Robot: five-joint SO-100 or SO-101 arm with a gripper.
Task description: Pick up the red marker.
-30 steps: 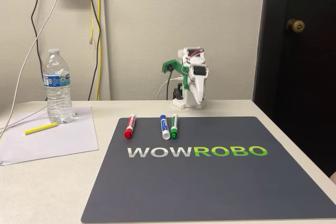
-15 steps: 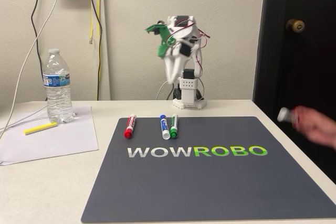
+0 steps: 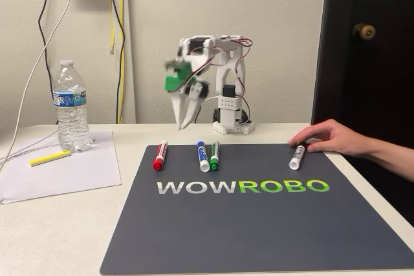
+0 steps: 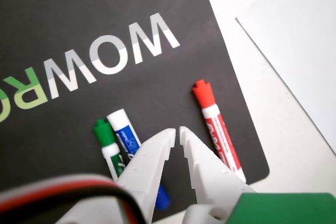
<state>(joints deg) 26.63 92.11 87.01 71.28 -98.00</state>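
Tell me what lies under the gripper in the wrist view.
The dark mat lies under the gripper, whose nearly closed fingers cover part of the blue marker. The green marker lies left of them, the red marker right.

wall: beige, cables hanging | door: dark, brass knob | table: off-white

The gripper hangs over the dark mat, jaws nearly closed, the red marker just to its right.
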